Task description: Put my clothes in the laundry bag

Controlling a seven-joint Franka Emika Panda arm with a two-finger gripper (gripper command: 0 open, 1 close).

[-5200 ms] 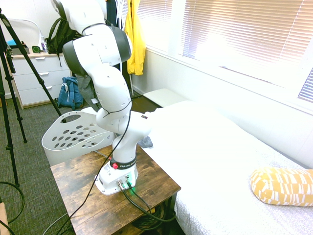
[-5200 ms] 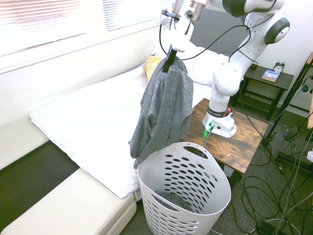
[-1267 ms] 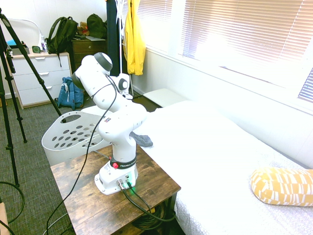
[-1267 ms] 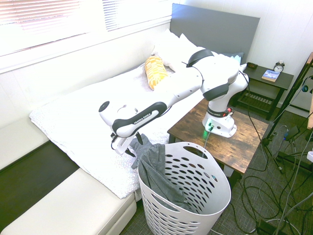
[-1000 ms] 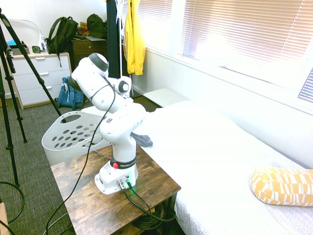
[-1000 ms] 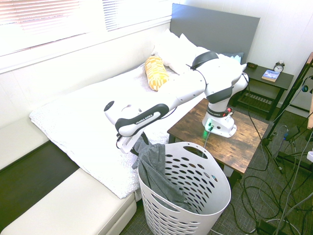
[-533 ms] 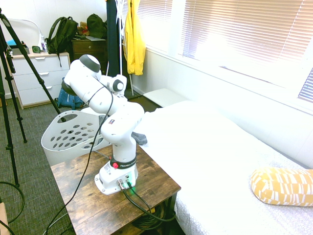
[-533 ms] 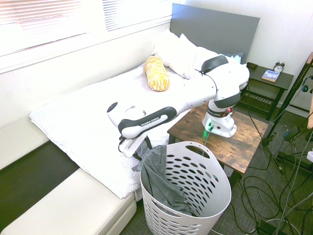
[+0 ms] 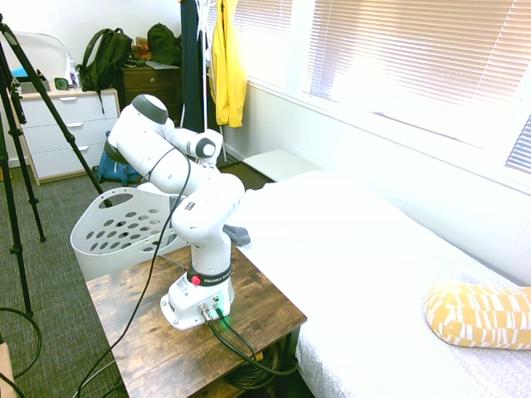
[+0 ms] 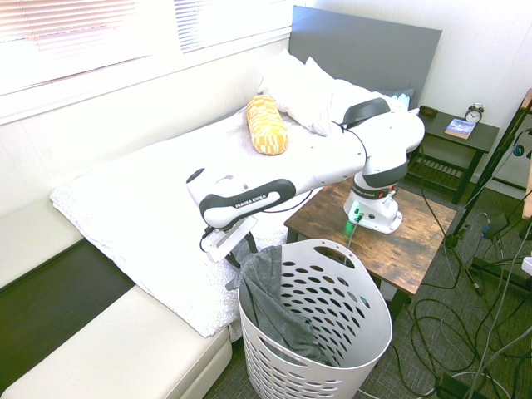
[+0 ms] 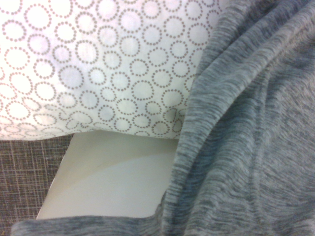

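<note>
Your claw (image 10: 238, 252), whose opening I cannot tell, is hanging beside the grey shirt (image 10: 270, 287) draped over the laundry basket (image 10: 332, 349) rim; withdrawing could snag it out.

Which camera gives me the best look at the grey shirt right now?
The second exterior view: the grey shirt is seen draped over the laundry basket rim, mostly inside. The wrist view shows close-up fabric and some of the floor. The first exterior view shows just a grey scrap behind the arm.
</note>
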